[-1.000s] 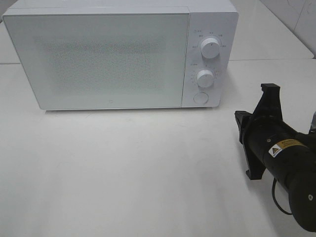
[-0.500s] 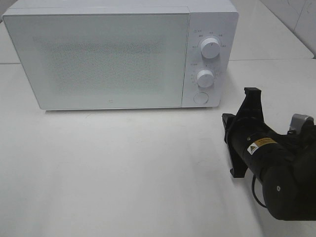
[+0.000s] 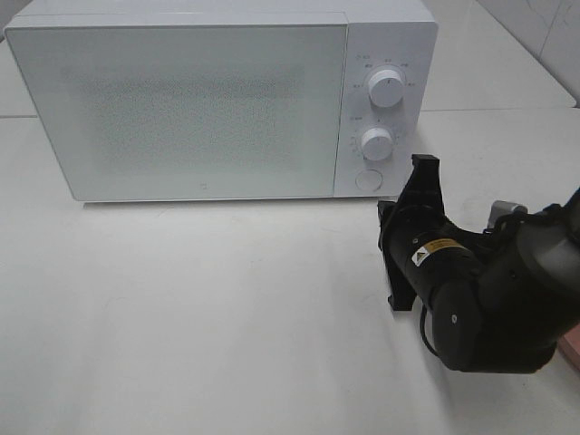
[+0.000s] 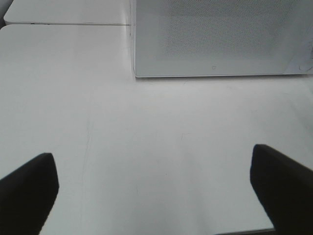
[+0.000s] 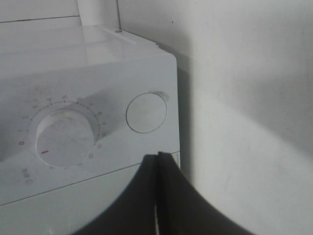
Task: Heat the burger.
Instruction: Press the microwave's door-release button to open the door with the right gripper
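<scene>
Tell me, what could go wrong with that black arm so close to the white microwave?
1. The right arm's black fingers, pressed shut, are near but not on the round white push-button; a slightly off push might hit the white timer dial beside it, leaving the door closed.
2. A hard push might slide the white box-shaped microwave back on the smooth white table.

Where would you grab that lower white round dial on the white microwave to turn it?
Pinch the lower white round dial across its curved rim, coming straight at the white microwave's front panel. It stands out from the flat face as a short cylinder, so probably only its sides offer opposing surfaces.
</scene>
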Controlling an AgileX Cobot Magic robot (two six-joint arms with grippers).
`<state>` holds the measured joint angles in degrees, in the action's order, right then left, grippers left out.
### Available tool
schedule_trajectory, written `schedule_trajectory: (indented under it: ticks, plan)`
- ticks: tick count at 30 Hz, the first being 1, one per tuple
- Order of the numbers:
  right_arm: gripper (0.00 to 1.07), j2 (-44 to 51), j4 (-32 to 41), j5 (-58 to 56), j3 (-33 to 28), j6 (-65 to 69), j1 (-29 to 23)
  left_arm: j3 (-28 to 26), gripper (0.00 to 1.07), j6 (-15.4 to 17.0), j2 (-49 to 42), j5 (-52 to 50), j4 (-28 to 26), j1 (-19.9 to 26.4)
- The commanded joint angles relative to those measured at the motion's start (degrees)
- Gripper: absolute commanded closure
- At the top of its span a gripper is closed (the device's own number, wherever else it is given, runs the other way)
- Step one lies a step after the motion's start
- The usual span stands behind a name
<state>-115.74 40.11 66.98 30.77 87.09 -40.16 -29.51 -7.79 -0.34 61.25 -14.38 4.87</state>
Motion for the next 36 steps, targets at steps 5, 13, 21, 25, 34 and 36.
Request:
schedule_trajectory:
  ticks: [5,13,21,25,34,36]
  plan:
    - [1.07,-2.69,-0.46,-2.52,4.81,-1.38,-0.06,0.0,0.07,0.06,-0.92,-0.34,-0.17,-0.06]
    - [1.07,-3.61,-0.86,-4.18,8.65,-3.9,2.52,0.0,0.07,0.23,-0.92,-0.34,-0.11,-0.06]
    - [1.07,-4.58,0.34,-8.48,13.87,-8.54,6.19,0.0,0.07,0.23,-0.92,-0.34,-0.11,-0.06]
    - [1.07,-5.39,0.06,-10.89,15.47,-8.77,6.88,0.0,0.07,0.23,-0.92,-0.34,-0.11,-0.06]
    - [1.07,-7.68,0.74,-11.0,17.82,-9.11,7.28,0.0,0.07,0.23,-0.92,-0.34,-0.11,-0.06]
    - [1.07,-7.79,1.66,-10.89,18.33,-10.03,7.28,0.0,0.07,0.23,-0.92,-0.34,-0.11,-0.06]
